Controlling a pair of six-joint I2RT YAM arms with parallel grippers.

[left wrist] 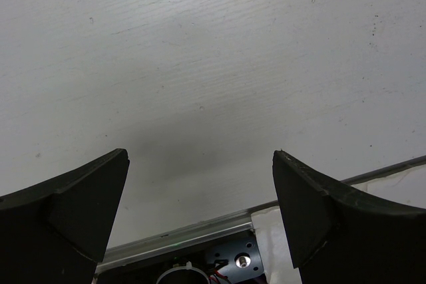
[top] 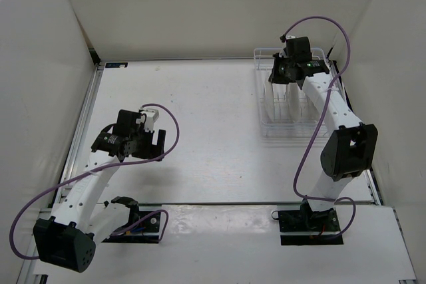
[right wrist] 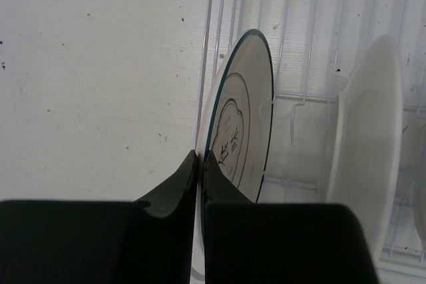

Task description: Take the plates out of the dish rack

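Upper right on the worktop (top: 200, 98), I see the dish rack (top: 279, 124) holding the green-rimmed plate (right wrist: 243, 118) and plain plate (right wrist: 369, 144) upright. My right gripper (right wrist: 200, 164) pinches the green-rimmed plate's edge; my left gripper (left wrist: 200, 191) hangs released, lower left.

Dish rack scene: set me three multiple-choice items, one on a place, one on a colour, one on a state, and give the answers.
1. Where on the table does the dish rack stand?
A) near left
B) far right
C) centre

2. What colour rims the gripped plate?
A) dark green
B) yellow
C) orange

3. On the left gripper, how do the jaws stand?
A) shut on a plate
B) shut, empty
C) open, empty

Answers:
1 B: the top view shows it at the far right corner.
2 A: the right wrist view shows a dark green edge.
3 C: only bare table shows between them.
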